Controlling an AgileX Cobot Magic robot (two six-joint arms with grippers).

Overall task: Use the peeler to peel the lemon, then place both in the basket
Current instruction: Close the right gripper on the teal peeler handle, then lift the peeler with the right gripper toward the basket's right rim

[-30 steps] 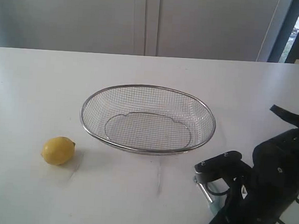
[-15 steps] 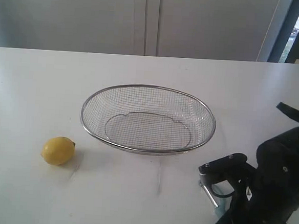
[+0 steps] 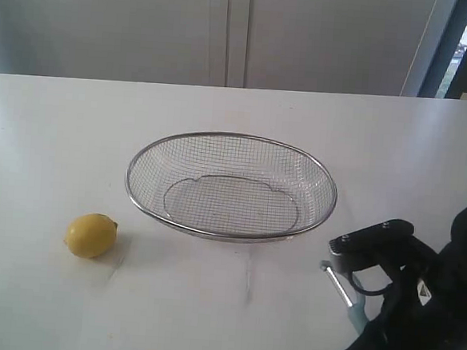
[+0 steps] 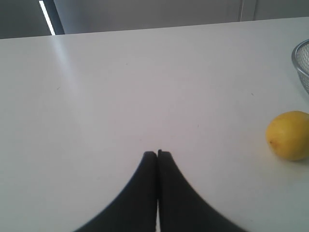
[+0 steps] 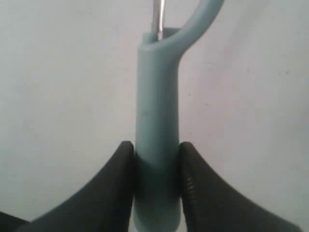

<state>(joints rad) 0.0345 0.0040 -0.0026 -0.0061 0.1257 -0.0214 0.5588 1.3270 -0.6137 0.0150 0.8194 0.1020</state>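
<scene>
Jaws of the right arm, clamped on the peeler (image 5: 157, 121), had drifted toward the right edge of the bench (image 3: 52, 130), so the tool looked secured. Left jaws were pressed shut, empty. Near the front-left corner, the lemon (image 3: 91, 235) lay unpeeled, outside the basket (image 3: 235, 134).

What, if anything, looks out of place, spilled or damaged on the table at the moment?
Nothing stands out. The lemon lies whole on the table, apart from the basket, which sits upright and undented. The right gripper holds the peeler by its teal handle between its fingers; the left gripper is shut on nothing.
</scene>
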